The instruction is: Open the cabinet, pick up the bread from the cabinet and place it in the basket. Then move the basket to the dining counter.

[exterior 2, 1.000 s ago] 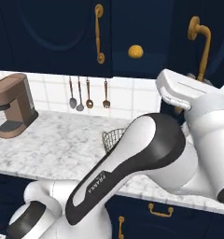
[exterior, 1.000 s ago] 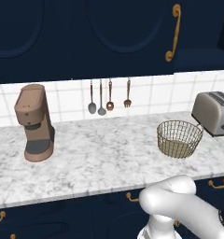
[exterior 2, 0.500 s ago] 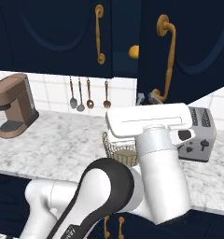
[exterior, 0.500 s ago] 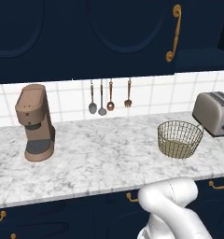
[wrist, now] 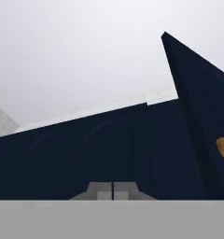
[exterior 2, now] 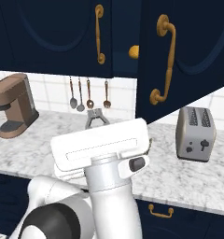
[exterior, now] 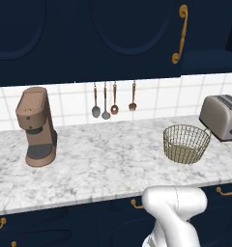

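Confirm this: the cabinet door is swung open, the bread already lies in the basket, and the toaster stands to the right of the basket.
One point is wrong: the bread is not in the basket. The right base view shows it on the shelf inside the cabinet, behind the open door; in the left base view the basket holds nothing. The open door and the toaster to the basket's right are as you say.

Base views flank worktop [exterior: 98, 164]; hand view seemingly upward.
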You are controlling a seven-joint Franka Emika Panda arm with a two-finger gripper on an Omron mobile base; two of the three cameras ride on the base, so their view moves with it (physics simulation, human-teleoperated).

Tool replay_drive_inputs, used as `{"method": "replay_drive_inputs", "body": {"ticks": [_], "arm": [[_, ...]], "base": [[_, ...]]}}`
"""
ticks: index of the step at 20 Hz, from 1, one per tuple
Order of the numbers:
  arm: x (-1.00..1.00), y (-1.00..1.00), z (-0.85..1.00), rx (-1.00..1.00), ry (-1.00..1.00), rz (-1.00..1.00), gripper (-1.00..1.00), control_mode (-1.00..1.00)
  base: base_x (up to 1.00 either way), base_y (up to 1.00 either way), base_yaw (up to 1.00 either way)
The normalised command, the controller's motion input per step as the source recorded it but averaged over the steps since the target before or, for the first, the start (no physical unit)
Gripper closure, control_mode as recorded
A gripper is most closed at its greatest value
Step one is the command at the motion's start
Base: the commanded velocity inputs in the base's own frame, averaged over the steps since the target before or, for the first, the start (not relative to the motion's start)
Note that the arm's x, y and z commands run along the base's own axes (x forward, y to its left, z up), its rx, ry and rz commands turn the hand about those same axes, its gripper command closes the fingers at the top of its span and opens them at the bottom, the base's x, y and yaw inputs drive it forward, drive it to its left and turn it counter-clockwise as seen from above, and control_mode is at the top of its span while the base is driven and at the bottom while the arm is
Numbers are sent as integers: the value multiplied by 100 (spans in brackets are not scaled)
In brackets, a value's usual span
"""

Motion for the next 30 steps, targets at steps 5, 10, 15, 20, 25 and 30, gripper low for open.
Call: {"method": "replay_drive_inputs", "body": {"ticks": [5,10,15,20,25,30], "arm": [[-10,100,5,0,-9,-16,100,-100],[15,100,0,0,0,-18,100,-100],[64,100,-10,0,5,-49,100,-100],[67,72,-19,0,8,-66,100,-100],[75,13,-35,-7,4,-67,100,-100],[45,-9,-38,19,-4,-54,100,-100]], "base": [[0,0,0],[0,0,0],[0,0,0],[0,0,0],[0,0,0],[0,0,0]]}}
